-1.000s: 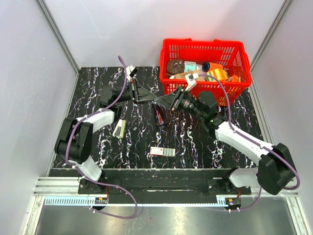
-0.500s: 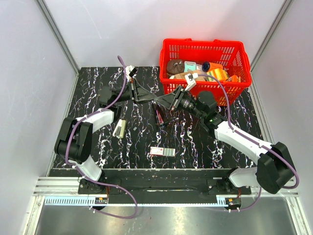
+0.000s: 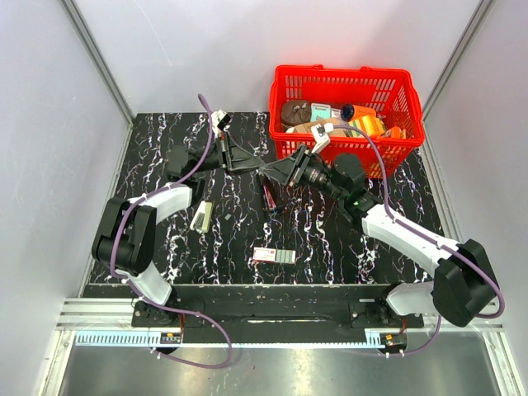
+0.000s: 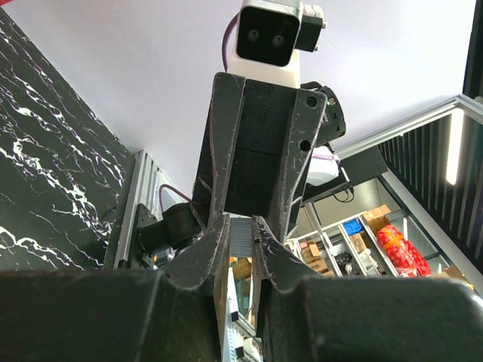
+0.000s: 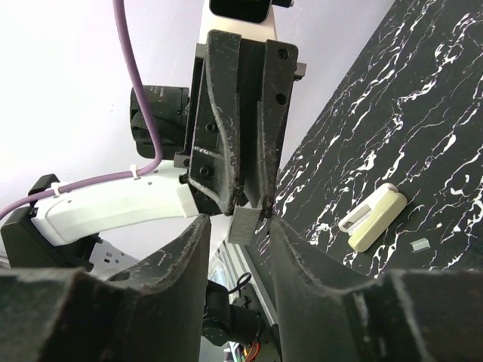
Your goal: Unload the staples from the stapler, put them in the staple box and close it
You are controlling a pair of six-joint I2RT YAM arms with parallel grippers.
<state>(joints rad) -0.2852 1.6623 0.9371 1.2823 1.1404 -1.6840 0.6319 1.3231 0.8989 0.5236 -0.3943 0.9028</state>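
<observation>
The cream stapler lies on the black marble table, left of centre, and shows in the right wrist view at lower right. No gripper touches it. Above the table's middle, my left gripper is shut on a grey strip of staples. My right gripper faces it tip to tip, open. The free end of the staples sits in the gap between the right fingers without visibly touching either one.
A red basket full of assorted items stands at the back right, just behind the right arm. A small white and pink box lies near the front centre. A thin dark reddish object lies under the grippers.
The right gripper has edged slightly up and left towards the left gripper. The left gripper and the staples have stayed put.
</observation>
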